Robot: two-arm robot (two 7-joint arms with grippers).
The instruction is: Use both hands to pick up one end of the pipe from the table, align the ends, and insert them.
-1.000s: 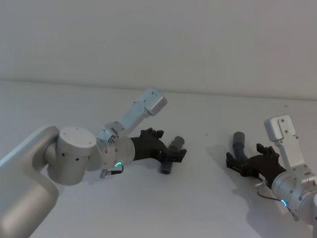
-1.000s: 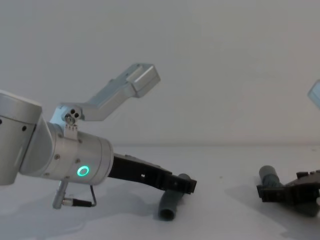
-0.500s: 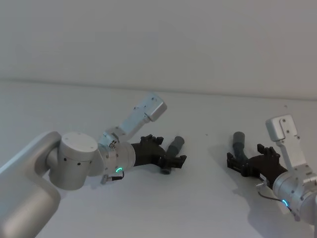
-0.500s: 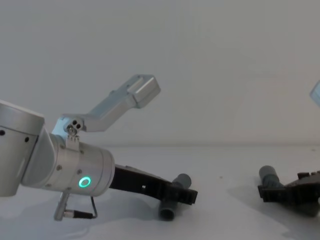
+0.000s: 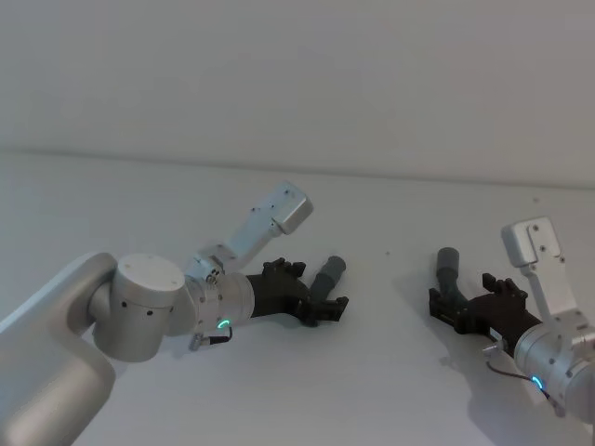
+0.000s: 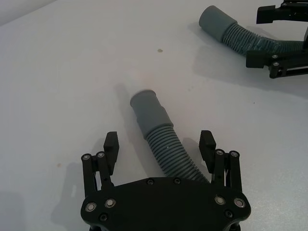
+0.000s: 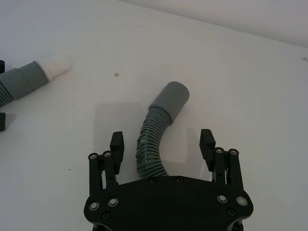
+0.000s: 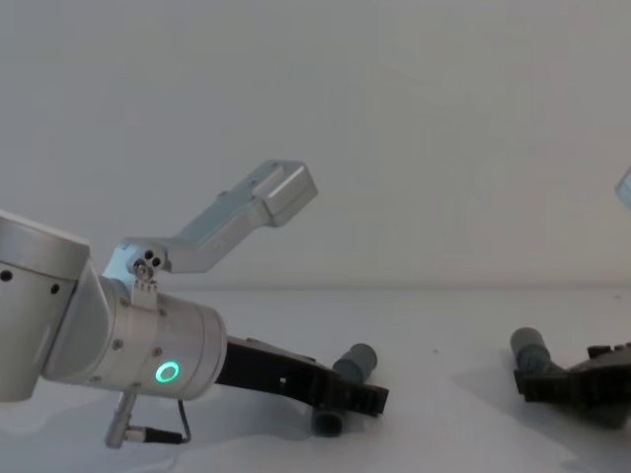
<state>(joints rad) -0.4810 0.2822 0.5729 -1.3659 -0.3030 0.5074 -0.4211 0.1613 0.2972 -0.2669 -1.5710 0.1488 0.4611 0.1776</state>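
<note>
The pipe lies on the white table (image 5: 372,390) as two dark grey ribbed pieces. The left piece (image 5: 328,275) (image 6: 163,144) (image 8: 354,362) points its smooth cuff end (image 6: 146,105) away from my left gripper (image 5: 323,304) (image 6: 159,141) (image 8: 361,396). That gripper is low over the table and open, one finger on each side of the ribbed part. The right piece (image 5: 449,267) (image 7: 153,139) (image 8: 533,351) curves up to its cuff end (image 7: 169,100). My right gripper (image 5: 453,305) (image 7: 162,140) is open and straddles it the same way.
A pale wall (image 5: 297,74) rises behind the table's far edge. Bare table lies between the two pieces and in front of both arms. The left arm's silver wrist-camera bracket (image 5: 265,218) sticks up over the table.
My left gripper has sunk toward the table and settled around the left piece's ribbed part. The right gripper has hardly moved.
</note>
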